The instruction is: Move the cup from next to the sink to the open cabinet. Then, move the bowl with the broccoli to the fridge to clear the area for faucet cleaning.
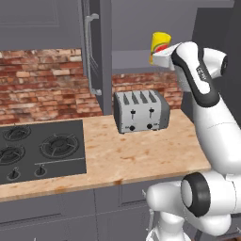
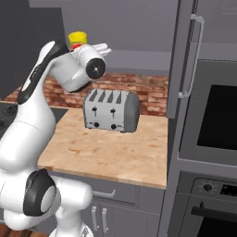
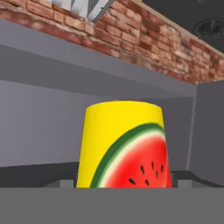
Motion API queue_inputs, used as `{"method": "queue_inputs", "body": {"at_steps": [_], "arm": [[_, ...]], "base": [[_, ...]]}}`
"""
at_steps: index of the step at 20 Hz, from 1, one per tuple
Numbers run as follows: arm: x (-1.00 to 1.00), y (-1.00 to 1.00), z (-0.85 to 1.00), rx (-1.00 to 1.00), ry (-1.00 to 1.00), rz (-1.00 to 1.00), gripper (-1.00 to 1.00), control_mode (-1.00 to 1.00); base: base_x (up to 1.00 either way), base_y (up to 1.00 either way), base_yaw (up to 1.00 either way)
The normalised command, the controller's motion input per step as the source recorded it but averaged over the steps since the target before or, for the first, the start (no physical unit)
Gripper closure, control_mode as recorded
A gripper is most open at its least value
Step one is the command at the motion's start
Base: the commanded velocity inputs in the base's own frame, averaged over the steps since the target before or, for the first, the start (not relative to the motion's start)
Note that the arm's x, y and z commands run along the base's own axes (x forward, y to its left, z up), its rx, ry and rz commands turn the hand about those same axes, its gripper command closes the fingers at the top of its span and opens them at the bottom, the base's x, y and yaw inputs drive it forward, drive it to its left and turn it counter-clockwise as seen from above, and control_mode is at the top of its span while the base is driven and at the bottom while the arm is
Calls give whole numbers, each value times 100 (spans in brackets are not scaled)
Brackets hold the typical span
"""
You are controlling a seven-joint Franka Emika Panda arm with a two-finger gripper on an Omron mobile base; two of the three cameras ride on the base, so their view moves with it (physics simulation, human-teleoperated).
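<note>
End effector [image 1: 157, 52] at glossy tapered cup [image 3: 124, 146].

The cup [image 3: 124, 146] fills the centre of the hand view: yellow, wider at the bottom edge of the view than at the top, with a watermelon slice printed on its lower right side. Grey cabinet [image 3: 39, 118] surfaces surround it. A brick wall [image 3: 144, 39] crosses the upper part. A toaster [image 3: 83, 6] corner shows at the top edge.
</note>
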Motion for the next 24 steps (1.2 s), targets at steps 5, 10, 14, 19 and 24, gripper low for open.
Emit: {"method": "queue_inputs", "body": {"at_steps": [5, 10, 14, 19, 24], "arm": [[16, -35, -5, 5, 10, 0, 100, -100], [48, -23, -15, 2, 14, 0, 100, -100], [49, -9, -27, 0, 13, 0, 100, -100], [53, 0, 0, -2, 1, -5, 100, -100], [42, 0, -1, -4, -3, -5, 100, -100]], "base": [[0, 0, 0], [0, 0, 0], [0, 0, 0], [0, 0, 0], [0, 0, 0]]}}
